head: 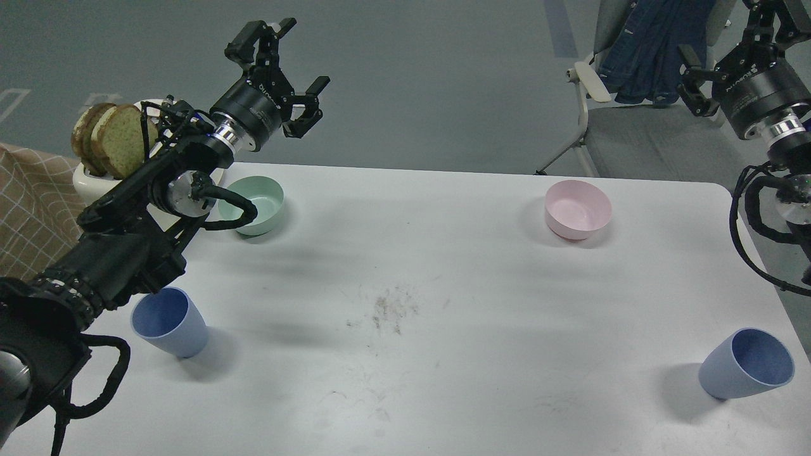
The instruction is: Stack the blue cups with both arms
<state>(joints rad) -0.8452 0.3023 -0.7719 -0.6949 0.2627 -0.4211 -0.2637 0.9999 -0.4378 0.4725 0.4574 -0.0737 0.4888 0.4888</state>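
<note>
Two dusty-blue cups stand upright and apart on the white table (405,380). One blue cup (170,322) is at the near left, partly behind my left forearm. The other blue cup (747,363) is at the near right edge. My left gripper (279,69) is open and empty, raised high above the table's far left, well beyond the left cup. My right gripper (735,44) is open and empty, raised at the top right corner, far above and behind the right cup, with its upper fingers cut by the frame edge.
A mint-green bowl (256,204) sits at the far left, under my left arm. A pink bowl (578,209) sits at the far right. A white toaster with bread slices (108,142) stands off the far left corner. A chair with blue cloth (633,57) stands behind the table.
</note>
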